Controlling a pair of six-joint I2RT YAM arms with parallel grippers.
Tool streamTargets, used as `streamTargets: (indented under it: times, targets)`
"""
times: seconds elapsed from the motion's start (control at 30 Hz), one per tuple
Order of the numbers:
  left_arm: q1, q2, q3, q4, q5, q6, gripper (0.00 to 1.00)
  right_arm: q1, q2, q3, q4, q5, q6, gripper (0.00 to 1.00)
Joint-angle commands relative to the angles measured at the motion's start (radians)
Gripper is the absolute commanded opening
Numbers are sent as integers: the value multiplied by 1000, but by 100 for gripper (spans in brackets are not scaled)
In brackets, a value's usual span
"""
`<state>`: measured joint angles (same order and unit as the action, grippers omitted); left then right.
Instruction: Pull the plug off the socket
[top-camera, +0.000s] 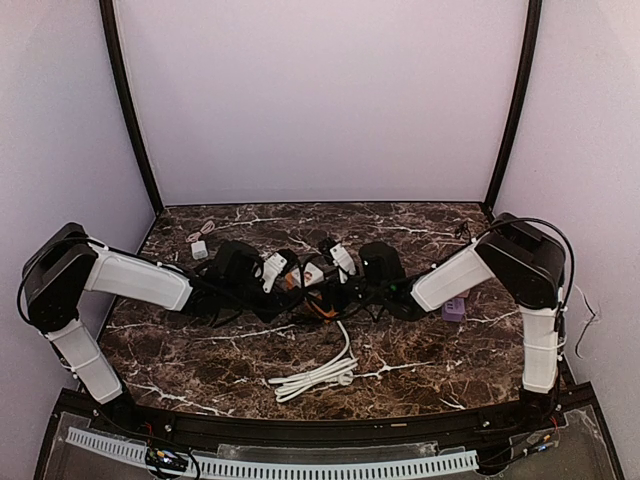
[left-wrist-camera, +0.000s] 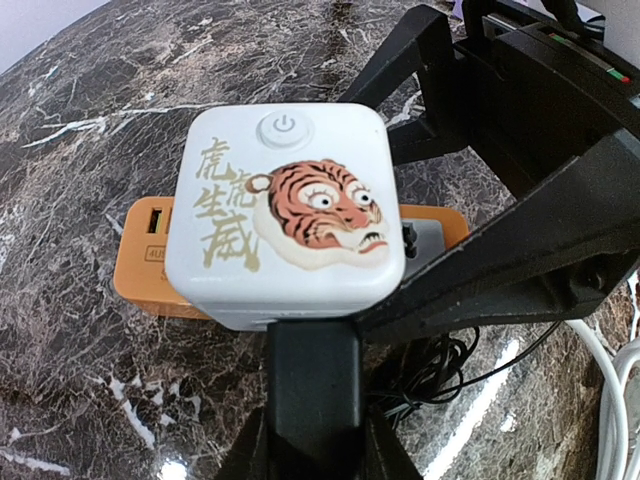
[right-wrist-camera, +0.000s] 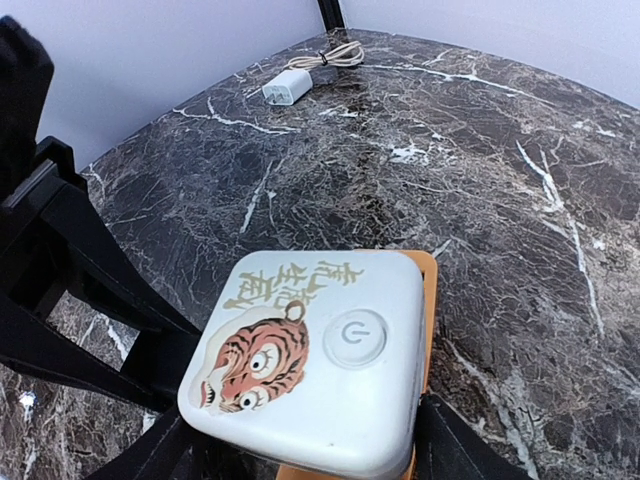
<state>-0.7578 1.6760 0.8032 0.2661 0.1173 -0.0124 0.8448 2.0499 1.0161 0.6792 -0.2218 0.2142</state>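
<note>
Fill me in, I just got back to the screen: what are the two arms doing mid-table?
Both arms reach in over the white tiger-print cube, which sits joined to an orange block. The left gripper is shut and seems to clamp the orange block from one side. The right gripper has its fingers on either side of the cube from the opposite direction; whether they press on it is unclear. Cube and block are not yet apart. A coiled white cable lies loose nearer the bases.
</note>
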Motion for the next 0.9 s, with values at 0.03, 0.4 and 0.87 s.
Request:
streamTargets:
  times: [0.03,0.4,0.87]
  targets:
    - [-15,14,13,-61,2,-9,4,5,0,-44,82,39,11,59]
    - [-18,-35,1,-129,-29,-30,3,4,-12,-76,85,104,-9,46]
    - [-20,-76,-21,-210,-50,-79,2,-1,-5,-99,84,212,-10,38]
